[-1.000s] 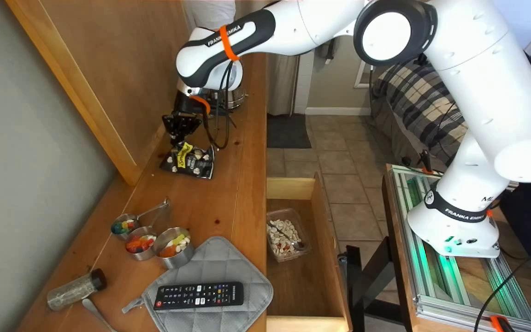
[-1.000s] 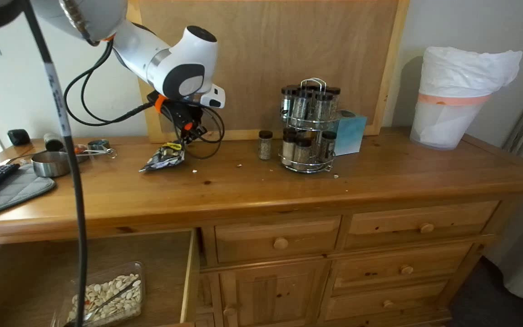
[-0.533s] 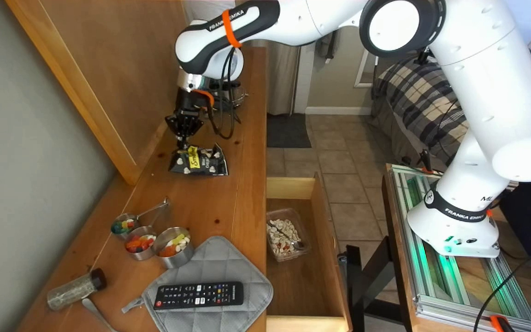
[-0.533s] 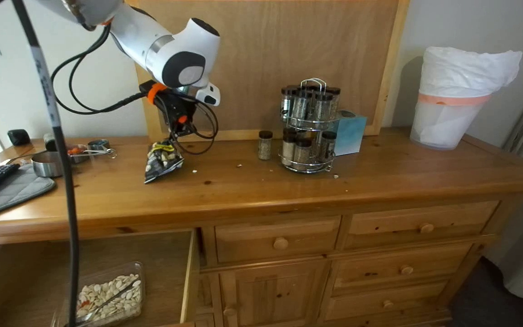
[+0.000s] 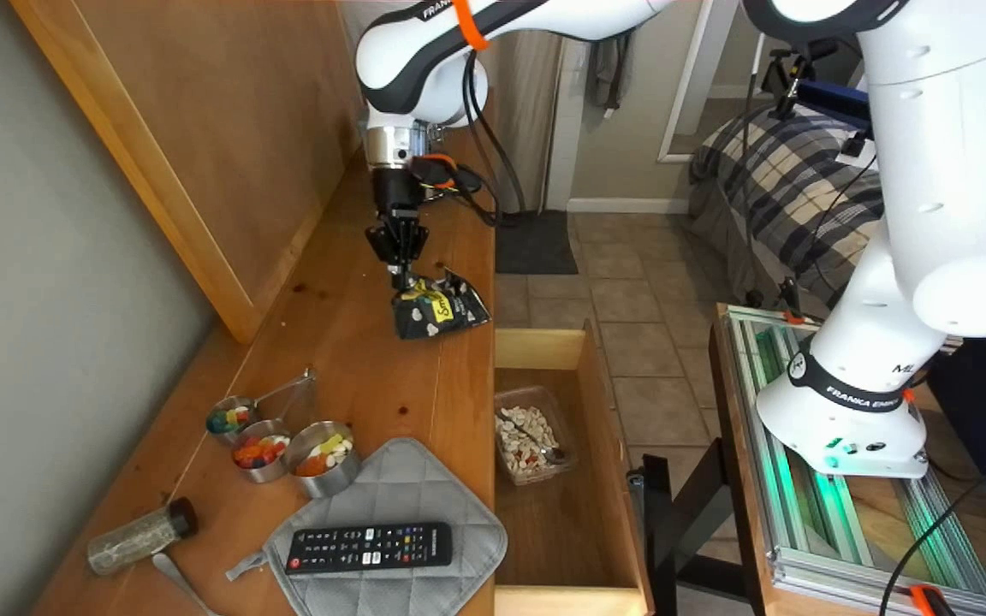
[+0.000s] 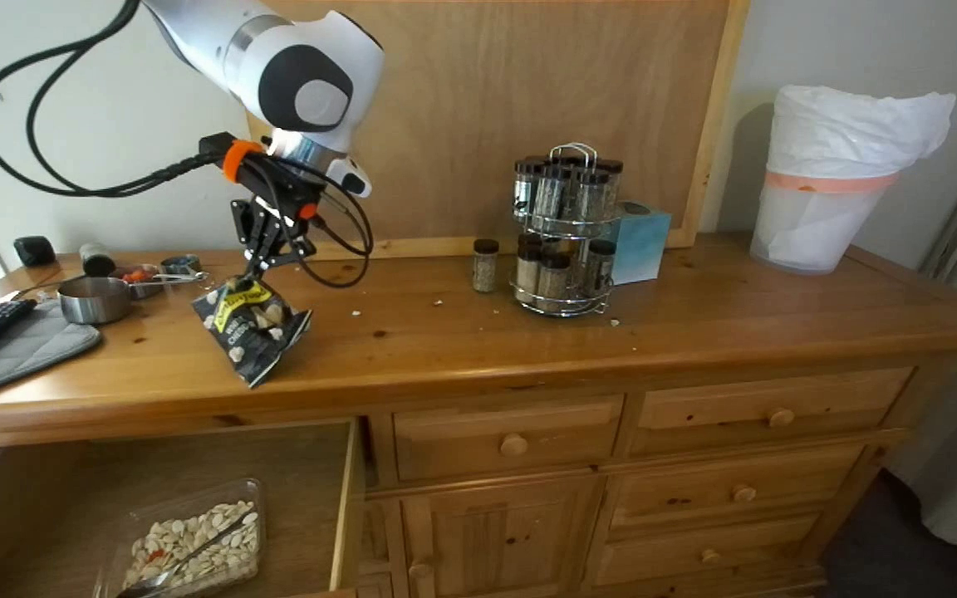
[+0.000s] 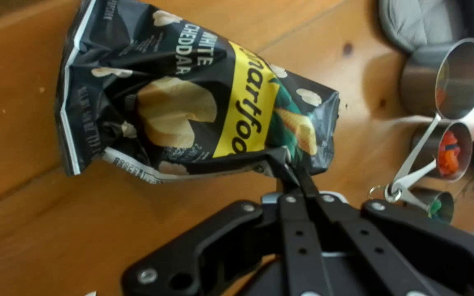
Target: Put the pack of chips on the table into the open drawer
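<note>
— Far left, in an exterior view?

— A jar (image 5: 142,537) on its side on the table (image 5: 356,368), then three metal cups (image 5: 266,472).

— Any brand beside those?

— On a grey pad (image 5: 424,488), a black remote (image 5: 369,548). Reads SAMSUNG at the right end.

— Next along?

— The pack (image 5: 437,308), black and tilted, over the table near the right edge. Can't tell whether clear of the surface or brushing it at the low corner.

— Held?

— Yes, in the gripper (image 5: 400,282): pinched between closed fingers (image 7: 292,213) by a fold along one long side.

— Legible?

— In the wrist view, left to right: blurred small print by a white seam, WHITE CHEDDAR in pale capitals, then "martfoo" on the yellow band, cut short at both ends.

— And right of the pack?

— The drawer (image 5: 561,530), open below the table edge. Holds a clear tub (image 5: 555,407) of pale pieces (image 5: 525,438).

— Now the arm (image 5: 947,180). Posed how?

— Left to right: pointed down at the gripper, bent sharply at the wrist, slanting up along the forearm past FRAN by an orange strap (image 5: 470,24), cut off at the top, then down the thick link to the base (image 5: 844,428). Shows FRANKA EMIKA there, on a black band, with a partial ML above.
</note>
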